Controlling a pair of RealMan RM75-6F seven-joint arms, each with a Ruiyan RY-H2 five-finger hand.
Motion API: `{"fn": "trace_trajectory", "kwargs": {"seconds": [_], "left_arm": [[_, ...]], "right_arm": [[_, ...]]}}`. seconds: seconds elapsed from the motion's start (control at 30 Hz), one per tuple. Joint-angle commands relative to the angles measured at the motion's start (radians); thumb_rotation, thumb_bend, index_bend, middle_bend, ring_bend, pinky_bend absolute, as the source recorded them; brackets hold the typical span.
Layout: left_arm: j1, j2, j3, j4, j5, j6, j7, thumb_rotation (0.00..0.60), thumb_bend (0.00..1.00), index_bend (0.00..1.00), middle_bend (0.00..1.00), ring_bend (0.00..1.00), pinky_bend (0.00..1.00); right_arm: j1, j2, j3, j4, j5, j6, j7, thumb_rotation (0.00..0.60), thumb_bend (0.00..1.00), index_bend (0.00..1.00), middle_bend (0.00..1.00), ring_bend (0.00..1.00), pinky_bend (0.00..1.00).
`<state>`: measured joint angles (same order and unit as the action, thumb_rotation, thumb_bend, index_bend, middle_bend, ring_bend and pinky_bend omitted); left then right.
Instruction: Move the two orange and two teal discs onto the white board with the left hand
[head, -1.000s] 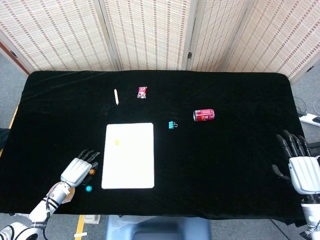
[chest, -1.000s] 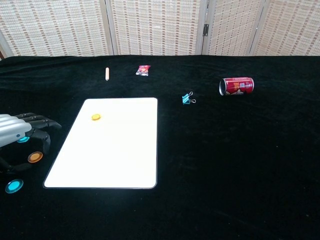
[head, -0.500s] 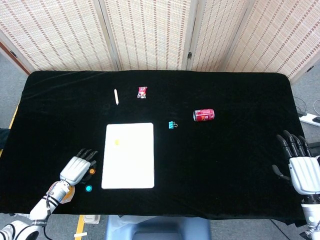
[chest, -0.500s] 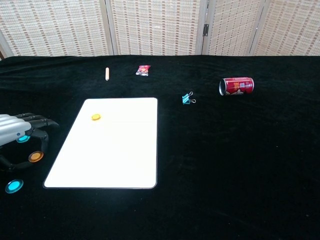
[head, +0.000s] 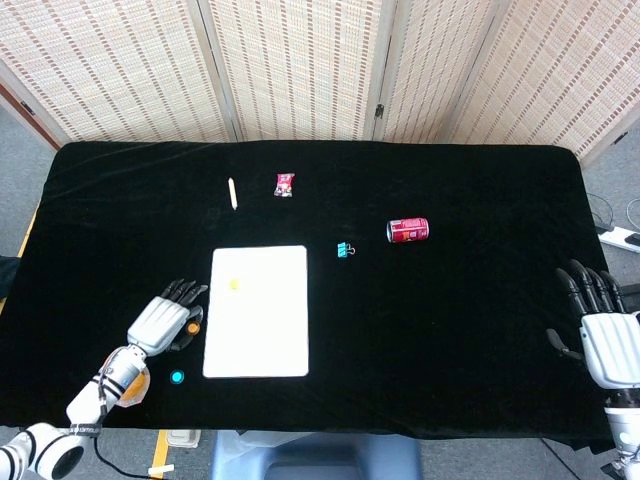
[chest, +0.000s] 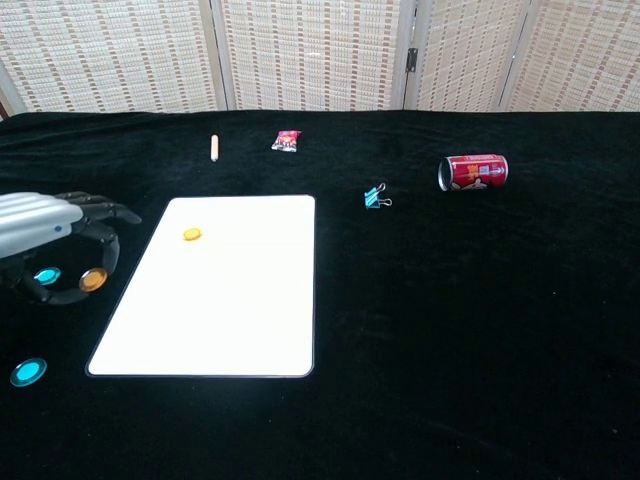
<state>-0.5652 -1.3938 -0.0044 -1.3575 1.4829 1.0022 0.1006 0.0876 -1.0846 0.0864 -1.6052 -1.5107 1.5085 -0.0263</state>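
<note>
My left hand (chest: 45, 228) hovers just left of the white board (chest: 230, 320) and pinches an orange disc (chest: 93, 279) between thumb and a finger, lifted off the cloth. One teal disc (chest: 46, 275) lies under the hand, hidden in the head view. The other teal disc (chest: 28, 372) lies nearer the front edge, seen also in the head view as a teal disc (head: 177, 377). A second orange disc (chest: 191, 234) sits on the board's far left part. My right hand (head: 606, 338) hovers at the table's right edge, fingers spread, holding nothing.
A red can (chest: 473, 171) lies on its side at the right rear. A blue binder clip (chest: 375, 197) sits right of the board. A red candy wrapper (chest: 286, 141) and a pale stick (chest: 214, 148) lie behind the board.
The left hand has picked the orange disc up off the cloth and carried it up and toward the board's left edge. The right hand has stayed put.
</note>
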Motion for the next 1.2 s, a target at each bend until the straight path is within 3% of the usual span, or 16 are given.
{"fn": "trace_trajectory", "kwargs": {"seconds": [0.03, 0.3, 0.5, 0.7, 1.2], "left_arm": [[-0.047, 0.003, -0.047, -0.016, -0.027, -0.038, 0.009, 0.6, 0.4, 0.51, 0.13, 0.0, 0.0], [-0.176, -0.056, -0.134, 0.03, -0.118, -0.179, 0.062, 0.6, 0.4, 0.5, 0.13, 0.0, 0.0], [-0.243, -0.113, -0.168, 0.086, -0.188, -0.251, 0.095, 0.6, 0.4, 0.5, 0.13, 0.0, 0.0], [-0.293, -0.163, -0.19, 0.136, -0.25, -0.3, 0.114, 0.6, 0.4, 0.5, 0.13, 0.0, 0.0], [-0.349, -0.216, -0.186, 0.197, -0.356, -0.34, 0.161, 0.6, 0.4, 0.48, 0.13, 0.0, 0.0]], "right_arm": [[0.001, -0.001, 0.0, 0.004, 0.002, -0.003, 0.004, 0.6, 0.34, 0.0, 0.03, 0.04, 0.04], [0.0, 0.0, 0.001, 0.013, 0.013, -0.009, 0.013, 0.6, 0.34, 0.0, 0.03, 0.04, 0.04], [-0.006, 0.002, 0.002, 0.015, 0.021, -0.006, 0.017, 0.6, 0.34, 0.0, 0.03, 0.04, 0.04], [-0.001, 0.0, 0.004, 0.014, 0.021, -0.012, 0.016, 0.6, 0.34, 0.0, 0.03, 0.04, 0.04], [-0.003, 0.007, 0.007, 0.008, 0.028, -0.012, 0.011, 0.6, 0.34, 0.0, 0.03, 0.03, 0.04]]}}
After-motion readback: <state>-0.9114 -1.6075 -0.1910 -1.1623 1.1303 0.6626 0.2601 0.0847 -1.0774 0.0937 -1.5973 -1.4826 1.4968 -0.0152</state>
